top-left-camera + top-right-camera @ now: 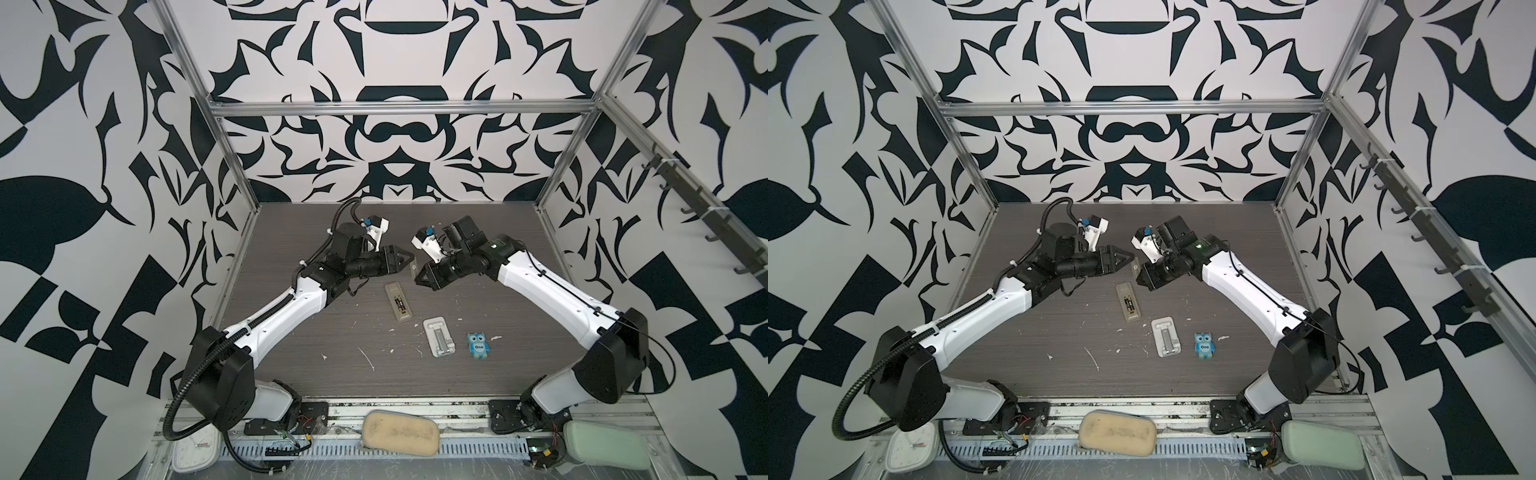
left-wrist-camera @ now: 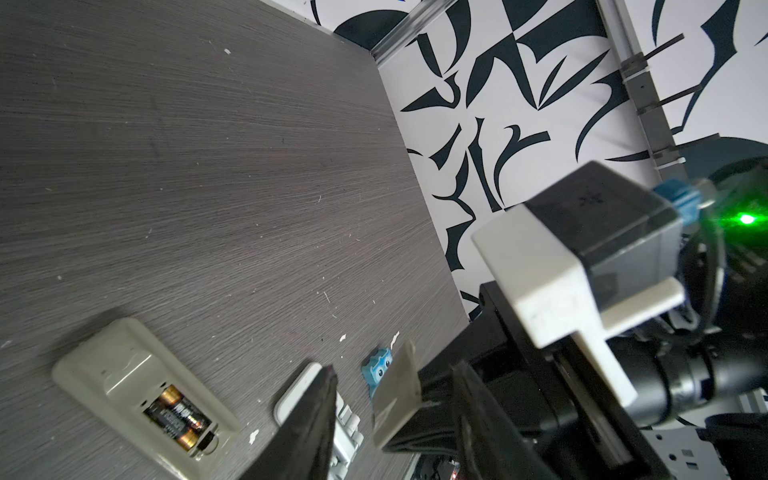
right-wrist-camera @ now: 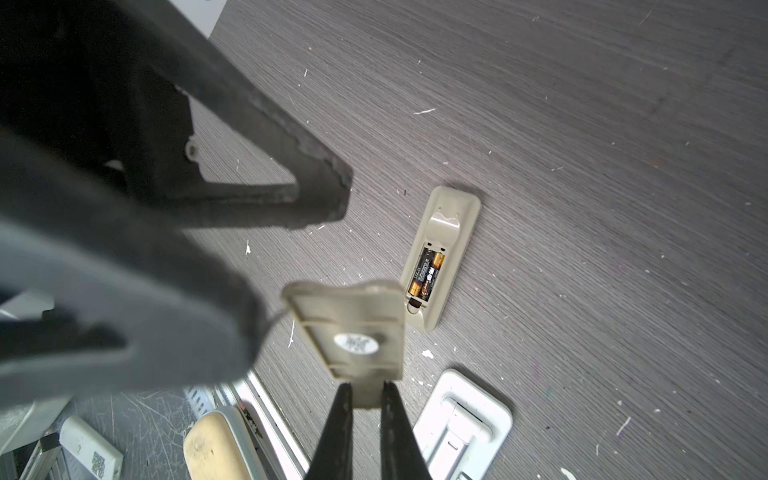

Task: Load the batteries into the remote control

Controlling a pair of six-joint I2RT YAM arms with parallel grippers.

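The remote control (image 1: 399,301) (image 1: 1128,302) lies back-up on the table between the arms, its bay uncovered. Two batteries (image 3: 426,272) (image 2: 178,415) sit side by side in the bay, brass ends showing. My right gripper (image 3: 366,386) (image 1: 417,279) is shut on one end of a grey-beige battery cover (image 3: 353,332) (image 1: 412,267), held in the air just behind the remote. My left gripper (image 2: 395,370) (image 1: 409,259) is open, one finger on each side of the cover's other end (image 2: 395,403), with a gap showing on both sides.
A white ribbed stand (image 1: 438,336) and a blue owl figure (image 1: 478,345) lie to the front right of the remote. A tan sponge (image 1: 401,432), a green pad (image 1: 606,444) and a white clock (image 1: 195,451) sit along the front rail.
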